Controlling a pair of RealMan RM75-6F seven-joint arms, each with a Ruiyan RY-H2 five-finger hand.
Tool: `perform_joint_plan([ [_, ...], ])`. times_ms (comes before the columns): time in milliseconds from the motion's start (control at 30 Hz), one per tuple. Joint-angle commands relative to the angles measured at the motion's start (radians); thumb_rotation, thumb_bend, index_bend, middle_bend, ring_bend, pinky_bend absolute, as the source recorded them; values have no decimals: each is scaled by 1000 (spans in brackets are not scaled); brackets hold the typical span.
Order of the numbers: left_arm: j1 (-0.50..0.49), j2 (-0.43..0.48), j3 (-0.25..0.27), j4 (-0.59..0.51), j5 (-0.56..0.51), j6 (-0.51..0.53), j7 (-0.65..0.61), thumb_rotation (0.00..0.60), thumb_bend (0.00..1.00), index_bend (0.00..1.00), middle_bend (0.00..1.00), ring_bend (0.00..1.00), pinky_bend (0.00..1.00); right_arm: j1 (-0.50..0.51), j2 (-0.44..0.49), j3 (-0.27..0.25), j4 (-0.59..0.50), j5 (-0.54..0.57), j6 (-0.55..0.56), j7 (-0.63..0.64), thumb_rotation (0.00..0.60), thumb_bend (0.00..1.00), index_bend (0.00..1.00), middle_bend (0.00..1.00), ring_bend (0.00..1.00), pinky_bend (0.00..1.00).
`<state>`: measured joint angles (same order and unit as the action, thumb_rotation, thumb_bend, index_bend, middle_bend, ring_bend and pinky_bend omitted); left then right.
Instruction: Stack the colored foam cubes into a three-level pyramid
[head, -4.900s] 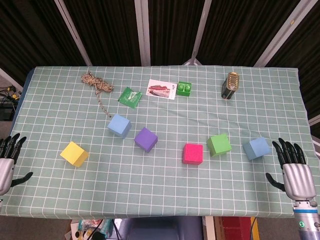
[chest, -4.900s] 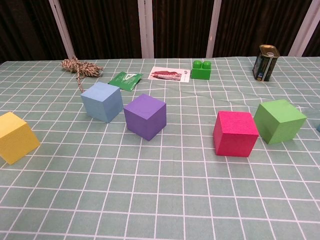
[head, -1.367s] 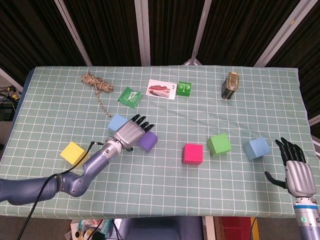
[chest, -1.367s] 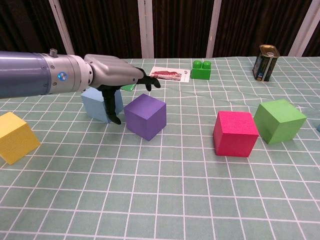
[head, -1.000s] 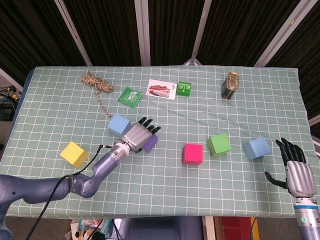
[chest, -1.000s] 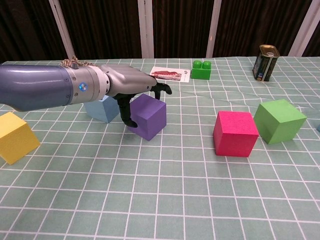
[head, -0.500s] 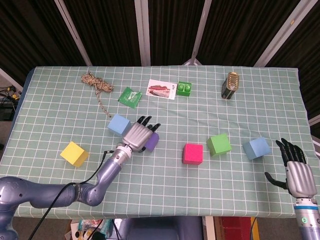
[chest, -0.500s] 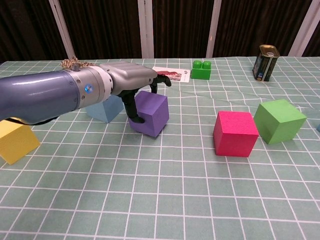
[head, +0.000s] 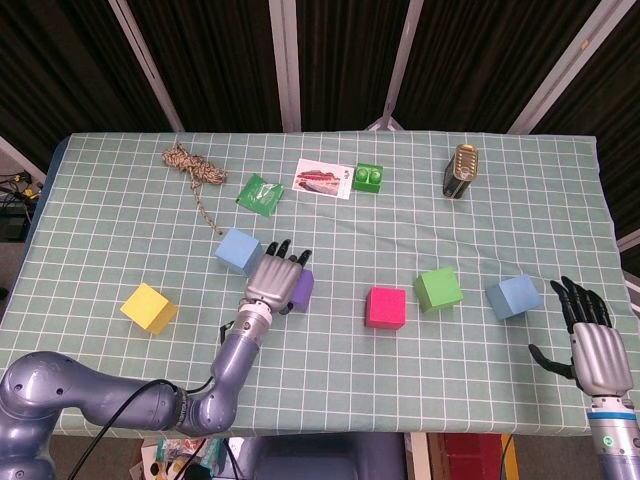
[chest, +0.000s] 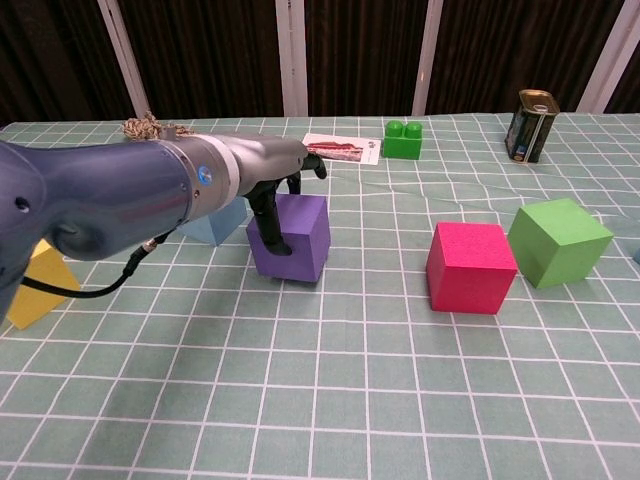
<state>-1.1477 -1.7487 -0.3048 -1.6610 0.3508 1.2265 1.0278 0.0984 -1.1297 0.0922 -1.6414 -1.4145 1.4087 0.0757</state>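
Note:
My left hand (head: 275, 278) grips the purple cube (head: 301, 290) on the checked cloth. In the chest view its thumb lies on the near face of the purple cube (chest: 297, 238) and its fingers reach over the top. A light blue cube (head: 238, 250) sits just behind the hand, and a yellow cube (head: 148, 307) lies further left. A pink cube (head: 386, 307), a green cube (head: 438, 288) and a second blue cube (head: 514, 296) stand in a row to the right. My right hand (head: 592, 340) hovers open at the front right, near that blue cube.
Along the far side lie a coil of rope (head: 190, 163), a green packet (head: 260, 193), a printed card (head: 323, 178), a green toy brick (head: 368, 177) and a tin can (head: 462, 170). My left forearm (chest: 110, 205) crosses the front left of the table.
My left hand has closed around the purple cube and turned it square to the front. The forearm has swung in closer. The right hand has stayed where it was.

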Motion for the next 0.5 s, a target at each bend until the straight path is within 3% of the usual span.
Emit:
perform_joint_plan([
  [33, -21, -23, -27, -15, -37, 25, 18, 600, 324, 120, 302, 0, 101, 0, 0, 0, 0, 0, 0, 0, 600, 249, 0, 0, 0, 22],
  [500, -73, -87, -58, 21, -107, 61, 65, 600, 324, 121, 304, 0, 101, -1, 0, 0, 2, -3, 1, 7, 600, 249, 0, 0, 0, 22],
])
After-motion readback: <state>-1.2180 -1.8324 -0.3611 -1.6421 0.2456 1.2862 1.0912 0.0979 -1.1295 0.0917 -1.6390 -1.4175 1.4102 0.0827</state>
